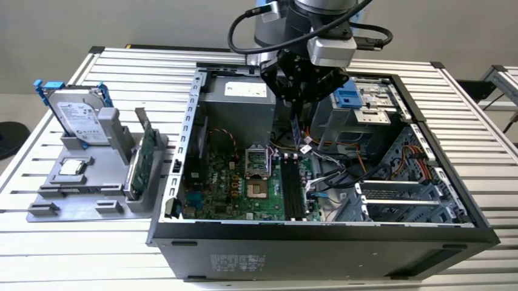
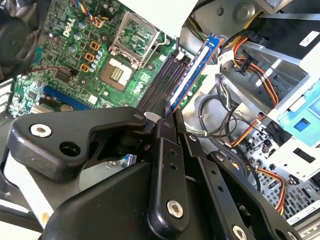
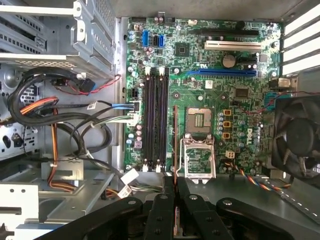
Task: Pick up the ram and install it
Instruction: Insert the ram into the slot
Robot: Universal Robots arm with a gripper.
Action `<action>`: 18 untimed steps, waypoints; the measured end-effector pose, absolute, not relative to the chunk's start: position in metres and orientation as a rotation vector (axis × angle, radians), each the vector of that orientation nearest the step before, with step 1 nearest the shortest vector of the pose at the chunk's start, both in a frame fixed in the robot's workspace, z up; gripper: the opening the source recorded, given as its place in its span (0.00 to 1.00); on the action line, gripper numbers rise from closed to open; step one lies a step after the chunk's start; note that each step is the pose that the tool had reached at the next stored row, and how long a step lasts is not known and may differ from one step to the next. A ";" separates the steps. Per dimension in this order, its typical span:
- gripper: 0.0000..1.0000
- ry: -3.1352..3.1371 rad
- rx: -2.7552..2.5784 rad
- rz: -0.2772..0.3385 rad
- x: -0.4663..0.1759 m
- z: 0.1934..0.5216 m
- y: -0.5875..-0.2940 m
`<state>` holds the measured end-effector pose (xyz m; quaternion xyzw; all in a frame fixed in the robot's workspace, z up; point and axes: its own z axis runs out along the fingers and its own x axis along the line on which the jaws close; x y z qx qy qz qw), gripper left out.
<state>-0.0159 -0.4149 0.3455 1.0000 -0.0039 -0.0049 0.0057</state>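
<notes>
Your worktop point(image 1: 486, 145) carries the open computer case point(image 1: 324, 242), and the arm hangs over its upper half with the tool point(image 1: 301, 100) well above the board. Directly beneath the tool lies the green motherboard point(image 3: 200, 75), with its bank of long black memory slots point(image 3: 156, 120) running straight away from the fingertips in the first wrist view, beside the open processor socket point(image 3: 199, 120).

You appear to be in the carry-and-align step: the pick looks done, the install not yet. Judging from these views, the next move calls for squaring the stick's long edge with one slot and coming straight down, since a skewed entry could jam against the slot's end clips.

The tool's fingers point(image 2: 169, 165) are pressed together on the ram point(image 2: 195, 70), pinching one end of it. In the second wrist view the stick reaches out past the fingertips, its blue edge hanging above the slots and the loose cables point(image 2: 215, 115) and touching nothing below.
</notes>
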 end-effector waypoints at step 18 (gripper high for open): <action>0.00 -0.012 3.130 -0.015 -0.012 0.336 -0.415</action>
